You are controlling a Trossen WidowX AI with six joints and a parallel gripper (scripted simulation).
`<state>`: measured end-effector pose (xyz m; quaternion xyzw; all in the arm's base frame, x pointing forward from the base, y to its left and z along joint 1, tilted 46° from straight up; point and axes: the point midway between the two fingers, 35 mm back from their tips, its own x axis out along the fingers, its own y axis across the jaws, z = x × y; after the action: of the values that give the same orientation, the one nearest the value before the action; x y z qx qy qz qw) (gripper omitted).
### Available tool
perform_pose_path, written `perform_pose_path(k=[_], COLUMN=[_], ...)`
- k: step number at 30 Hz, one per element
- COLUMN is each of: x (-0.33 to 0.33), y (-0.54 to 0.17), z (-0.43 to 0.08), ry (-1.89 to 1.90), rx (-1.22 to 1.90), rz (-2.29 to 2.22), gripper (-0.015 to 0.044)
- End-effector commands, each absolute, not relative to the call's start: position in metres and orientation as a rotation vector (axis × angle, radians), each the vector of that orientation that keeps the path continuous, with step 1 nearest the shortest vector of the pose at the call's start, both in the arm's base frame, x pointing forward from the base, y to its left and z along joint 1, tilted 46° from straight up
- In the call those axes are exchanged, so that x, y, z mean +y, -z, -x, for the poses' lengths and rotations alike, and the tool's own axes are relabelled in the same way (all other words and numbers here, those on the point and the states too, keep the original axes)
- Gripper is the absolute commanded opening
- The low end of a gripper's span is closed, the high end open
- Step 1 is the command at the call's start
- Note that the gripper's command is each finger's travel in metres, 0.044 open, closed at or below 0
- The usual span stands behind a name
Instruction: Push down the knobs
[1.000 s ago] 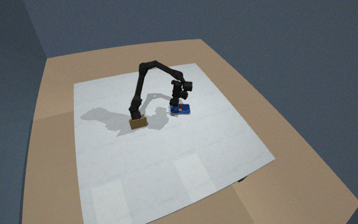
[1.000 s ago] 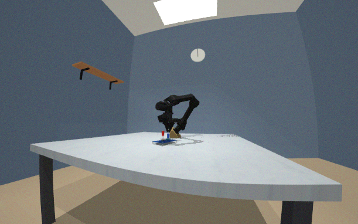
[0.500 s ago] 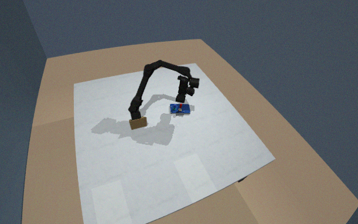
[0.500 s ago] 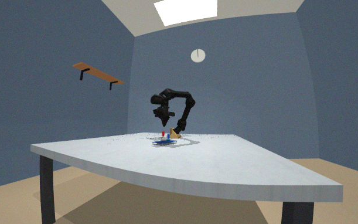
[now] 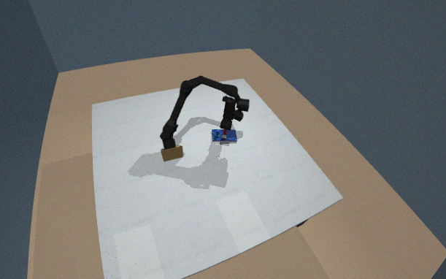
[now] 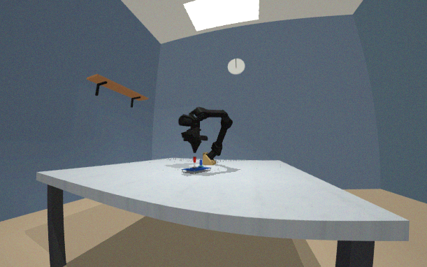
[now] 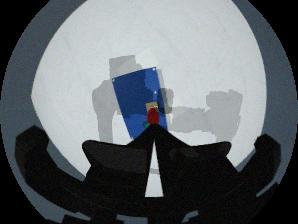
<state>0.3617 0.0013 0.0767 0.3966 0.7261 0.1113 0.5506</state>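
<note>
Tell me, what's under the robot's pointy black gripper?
A red knob stands right below the shut gripper, on the blue circuit board. The exterior view shows a small gap between them. The part under the knob is too small to make out.
</note>
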Motion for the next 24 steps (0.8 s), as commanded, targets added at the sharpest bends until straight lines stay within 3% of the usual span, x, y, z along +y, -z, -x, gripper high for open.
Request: perform_pose_path(k=[1, 24], x=[0.005, 0.016], y=[-0.073, -0.063], z=[-0.361, -0.360], ry=[-0.262, -0.262], rx=[1.721, 1.721], rz=[-0.946, -0.947], gripper=[0.0000, 0.0000])
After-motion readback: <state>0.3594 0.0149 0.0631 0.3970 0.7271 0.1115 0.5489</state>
